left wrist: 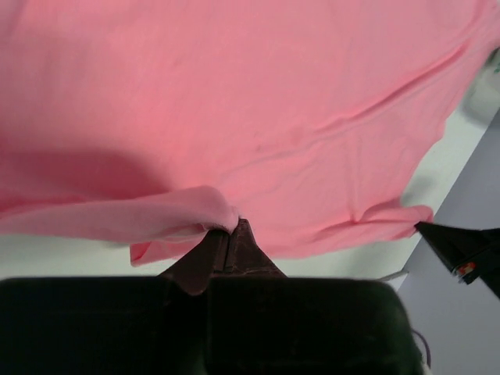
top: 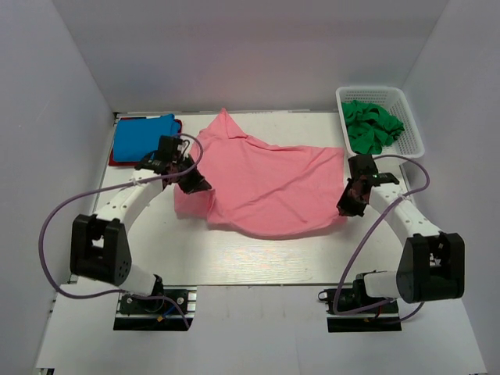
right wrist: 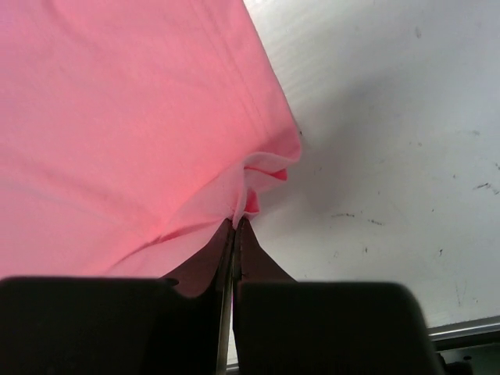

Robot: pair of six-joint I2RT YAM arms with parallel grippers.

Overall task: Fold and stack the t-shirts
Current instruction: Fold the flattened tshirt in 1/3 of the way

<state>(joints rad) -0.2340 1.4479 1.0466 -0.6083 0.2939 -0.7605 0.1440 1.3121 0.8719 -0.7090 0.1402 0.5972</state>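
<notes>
Both arms pinching the pink shirt (top: 266, 183), spread mid-table.
Left gripper (top: 195, 185) clamped on its left edge, right gripper (top: 348, 205) clamped on its right corner. Far left, blue shirt (top: 144, 134) lies on a red shirt (top: 114, 161); far right, green shirts (top: 373, 126) fill the basket (top: 415, 125).

A shirt (top: 266, 183) lies spread mid-surface (top: 258, 262), its left edge in the left end effector (top: 195, 185) and its right edge in the right end effector (top: 349, 205), with a folded stack (top: 143, 134) behind-left and, behind-right, a basket (top: 412, 117) holding bunched shirts (top: 372, 126).
</notes>
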